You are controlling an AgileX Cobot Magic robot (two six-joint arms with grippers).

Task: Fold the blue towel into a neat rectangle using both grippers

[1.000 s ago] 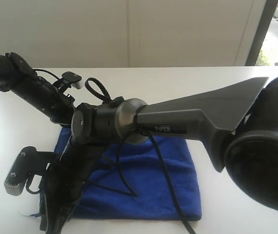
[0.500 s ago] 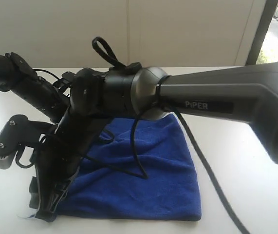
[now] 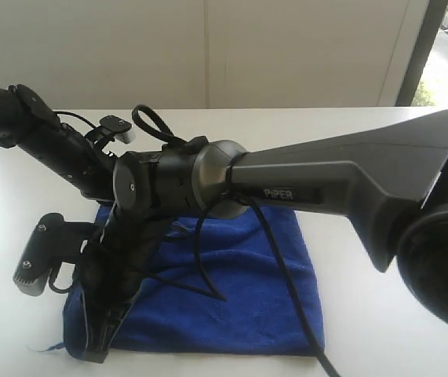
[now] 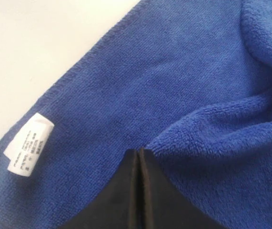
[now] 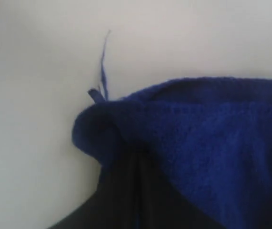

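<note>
**Blue towel** (image 3: 247, 290): lies flat on the white table (image 3: 20, 196), with its near left corner bunched. A white label (image 4: 29, 145) shows by one edge, and a loose thread (image 5: 103, 62) trails from the corner.

**Right gripper** (image 5: 136, 160): reaches across to the towel's near left corner. Its fingers are pressed together on the bunched cloth. Half a second ago the arm stood lower and its forearm was more level. It now sits higher, with the wrist farther from the table.

**Left gripper** (image 4: 138, 160): sits at the towel's far left edge. Its fingers are together, pinching a raised fold. The arm's position is unchanged from the earlier frames.
</note>
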